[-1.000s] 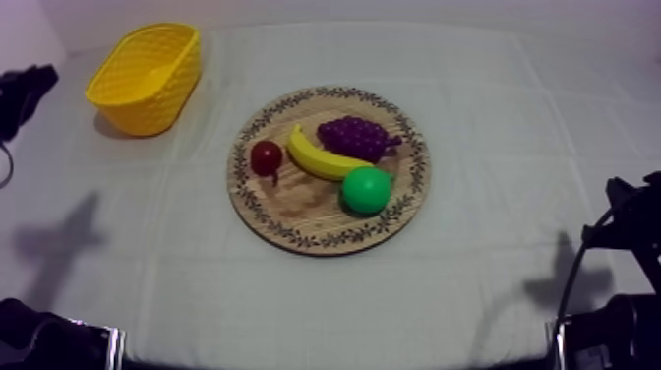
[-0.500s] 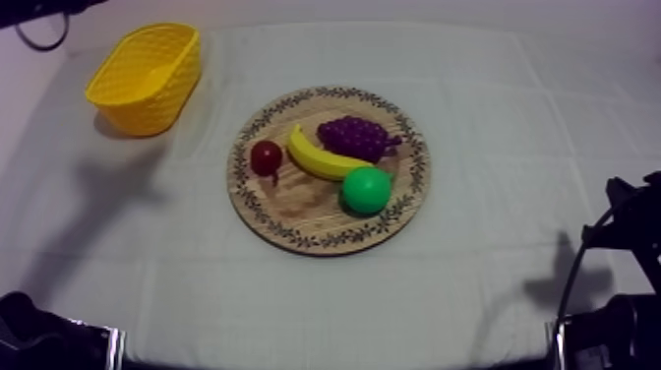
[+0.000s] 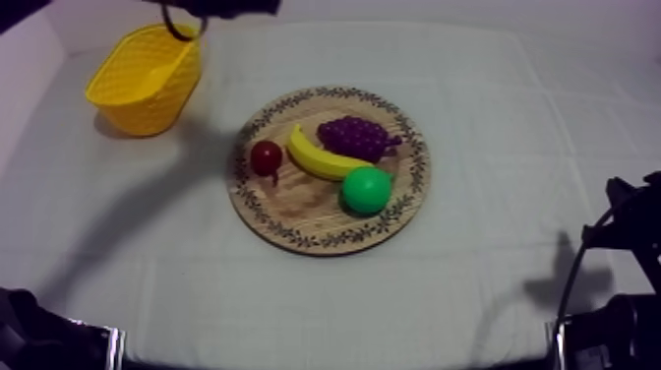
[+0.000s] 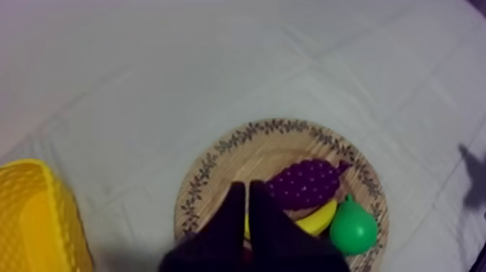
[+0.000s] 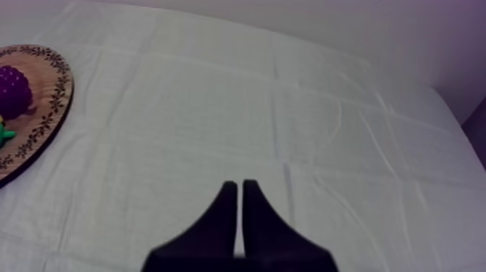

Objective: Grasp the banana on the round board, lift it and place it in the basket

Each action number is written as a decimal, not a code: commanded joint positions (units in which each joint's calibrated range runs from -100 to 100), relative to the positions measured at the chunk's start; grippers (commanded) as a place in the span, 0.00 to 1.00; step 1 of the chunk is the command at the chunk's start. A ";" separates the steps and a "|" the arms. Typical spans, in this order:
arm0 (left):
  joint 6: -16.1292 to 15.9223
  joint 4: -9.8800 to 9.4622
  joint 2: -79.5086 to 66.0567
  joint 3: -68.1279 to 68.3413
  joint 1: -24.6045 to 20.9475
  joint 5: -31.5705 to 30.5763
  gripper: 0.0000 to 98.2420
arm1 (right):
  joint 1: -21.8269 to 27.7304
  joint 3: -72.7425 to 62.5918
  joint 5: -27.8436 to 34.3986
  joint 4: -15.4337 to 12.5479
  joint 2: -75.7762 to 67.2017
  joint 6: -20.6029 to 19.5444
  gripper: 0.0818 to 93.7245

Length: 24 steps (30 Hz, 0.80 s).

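My right tool (image 5: 239,184) rests over bare bench (image 5: 217,108), fingers together. My left tool (image 4: 246,185), also pressed together, hangs above the wooden board (image 3: 295,207), where the banana (image 3: 320,157) lies between small red fruit (image 3: 266,157) and grapes (image 3: 356,136). The yellow basket (image 3: 157,103) stands beyond, far left.

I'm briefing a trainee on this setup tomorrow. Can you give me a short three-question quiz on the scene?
1. How many fruits lie on the wooden board?
2. True or false: the left gripper is open.
3. The yellow basket holds: A the banana; B the grapes; C nothing.

Key
1. Four: banana, grapes, pear, small red fruit.
2. False: it is shut on nothing.
3. C.
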 commanded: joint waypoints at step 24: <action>-4.14 0.27 13.33 6.63 1.40 6.00 0.00 | 0.00 0.05 -0.02 -0.03 -0.01 0.04 0.00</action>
